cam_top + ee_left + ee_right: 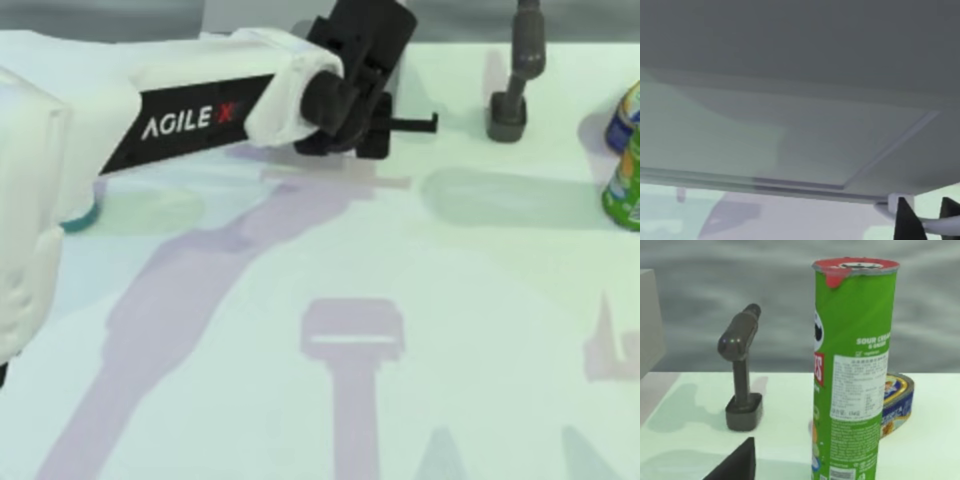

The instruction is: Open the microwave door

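Writing "AGILE X" on left arm (190, 115)

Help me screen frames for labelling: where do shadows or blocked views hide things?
Top view: the left arm covers the microwave, purple shadows cross the table. Left wrist view: the microwave door fills the frame. Right wrist view: green can blocks the centre.
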Controlling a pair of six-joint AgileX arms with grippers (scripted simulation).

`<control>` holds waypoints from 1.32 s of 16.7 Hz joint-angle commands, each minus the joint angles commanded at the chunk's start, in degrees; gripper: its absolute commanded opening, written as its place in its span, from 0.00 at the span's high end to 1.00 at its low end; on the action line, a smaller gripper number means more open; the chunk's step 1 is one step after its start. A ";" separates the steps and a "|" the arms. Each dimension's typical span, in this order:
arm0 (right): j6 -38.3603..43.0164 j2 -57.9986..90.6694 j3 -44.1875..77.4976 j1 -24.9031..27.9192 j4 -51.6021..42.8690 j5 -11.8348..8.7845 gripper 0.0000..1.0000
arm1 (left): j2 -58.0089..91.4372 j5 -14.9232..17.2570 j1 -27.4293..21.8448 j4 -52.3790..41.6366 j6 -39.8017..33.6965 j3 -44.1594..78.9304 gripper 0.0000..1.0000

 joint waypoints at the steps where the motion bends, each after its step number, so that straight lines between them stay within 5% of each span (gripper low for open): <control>1: 0.00 0.00 0.00 0.00 0.00 0.00 0.00 | -0.02 0.06 0.03 0.02 0.13 -0.21 1.00; 22: 0.00 0.00 0.00 0.00 0.00 0.00 0.00 | -2.21 1.49 0.90 2.05 2.81 -3.72 1.00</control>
